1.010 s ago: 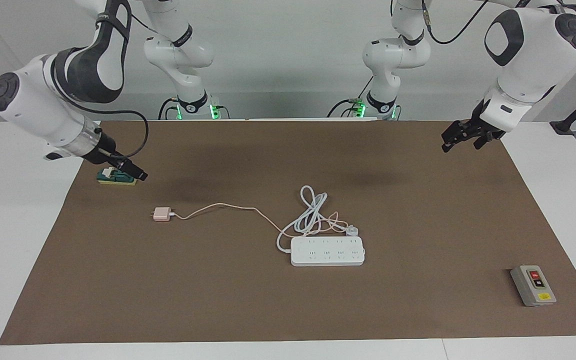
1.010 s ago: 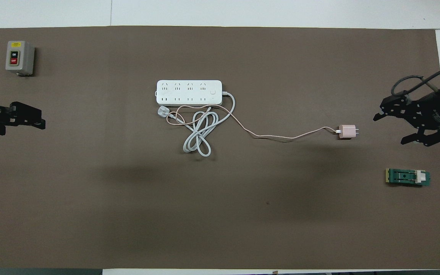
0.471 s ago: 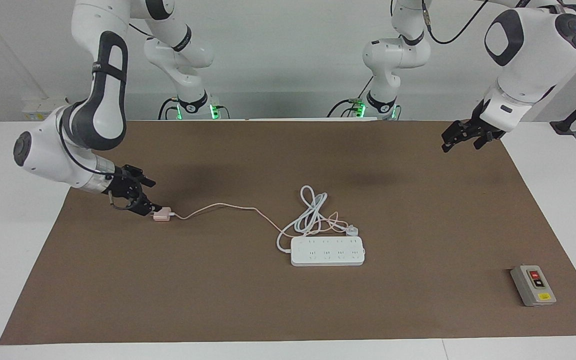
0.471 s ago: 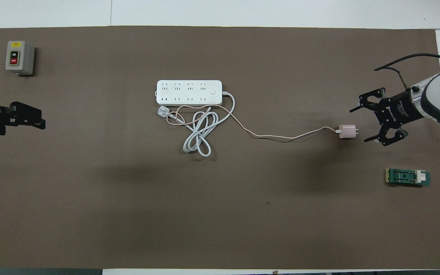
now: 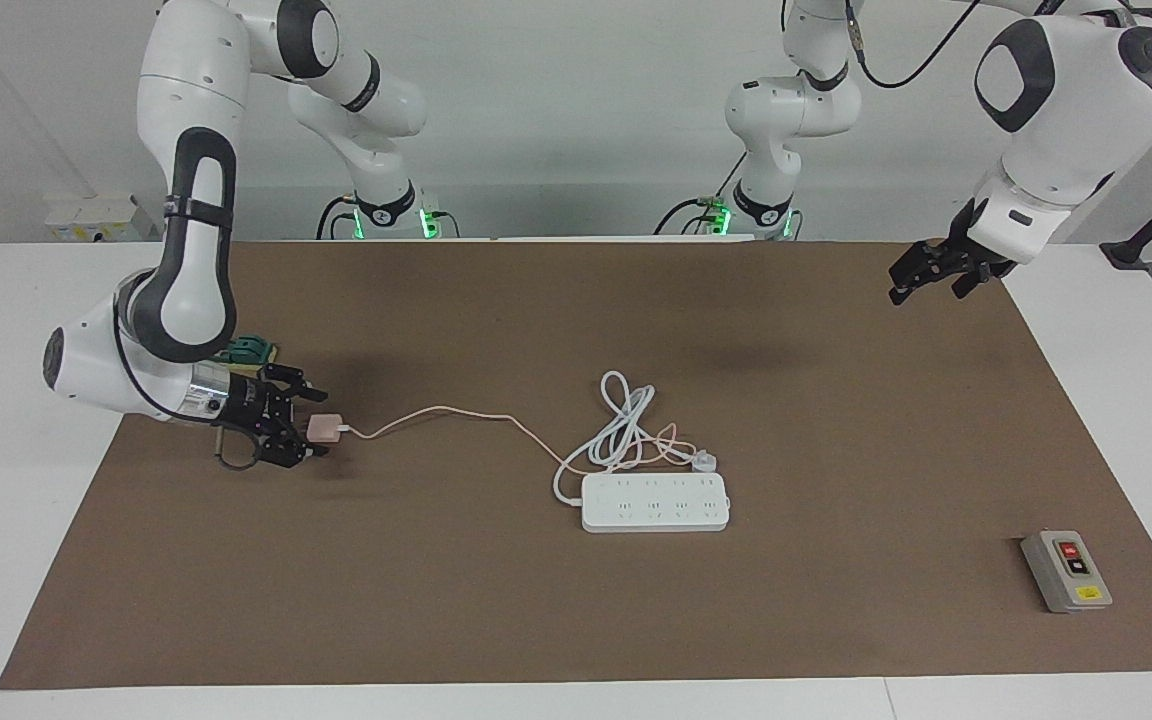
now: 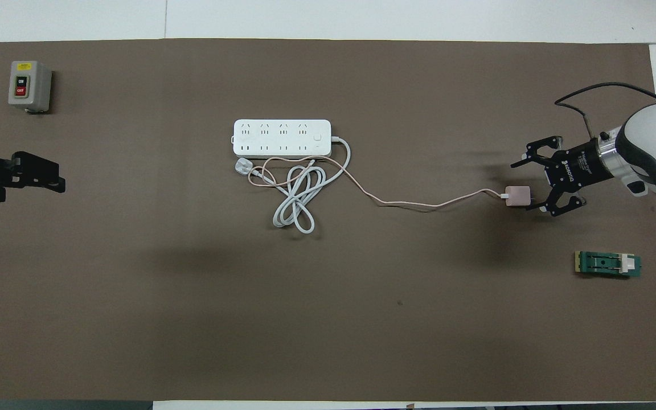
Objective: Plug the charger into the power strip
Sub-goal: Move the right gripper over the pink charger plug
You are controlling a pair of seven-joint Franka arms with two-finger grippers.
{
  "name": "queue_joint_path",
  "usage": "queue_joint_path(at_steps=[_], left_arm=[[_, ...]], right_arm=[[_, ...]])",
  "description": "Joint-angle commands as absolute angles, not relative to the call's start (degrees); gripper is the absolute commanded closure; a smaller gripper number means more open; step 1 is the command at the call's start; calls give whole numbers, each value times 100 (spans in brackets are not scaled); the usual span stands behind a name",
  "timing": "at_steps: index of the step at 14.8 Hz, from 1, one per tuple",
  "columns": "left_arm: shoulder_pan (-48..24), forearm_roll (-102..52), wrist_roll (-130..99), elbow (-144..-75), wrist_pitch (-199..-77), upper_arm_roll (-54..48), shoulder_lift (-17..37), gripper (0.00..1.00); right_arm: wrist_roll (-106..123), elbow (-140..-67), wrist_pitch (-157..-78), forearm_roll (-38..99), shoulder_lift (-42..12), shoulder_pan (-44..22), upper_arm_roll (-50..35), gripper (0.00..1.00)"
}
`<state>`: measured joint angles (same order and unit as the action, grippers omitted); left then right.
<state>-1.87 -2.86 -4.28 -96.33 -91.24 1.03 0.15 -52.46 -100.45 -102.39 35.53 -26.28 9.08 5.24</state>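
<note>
Brown tabletop [image 5: 576, 620], my right gripper [image 5: 304, 431] low with fingers spread just above the small pale pink cube charger [image 5: 323, 429].
Closing off-centre could twist it; dragging its thin cable may tug the flat white power strip [image 5: 655, 502]. Left gripper [image 5: 921, 275] waits.

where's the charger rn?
The charger lies on the brown mat toward the right arm's end, just below the open fingers of the right gripper, its cable trailing to the power strip.
</note>
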Motion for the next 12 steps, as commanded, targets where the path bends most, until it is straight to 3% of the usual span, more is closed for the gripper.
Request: queue_joint_path(at_steps=[1,12], left_arm=[[-246,-176,-422,-9686,-9141,62,-70,0],[-237,-237,-352,-9914,-9483,35,-149,0]], right_arm=[[-5248,-9923,-10379,3683,-2856,1090,475,0],[-4729,-10344,-10573,3744,-2830,1116,483,0]])
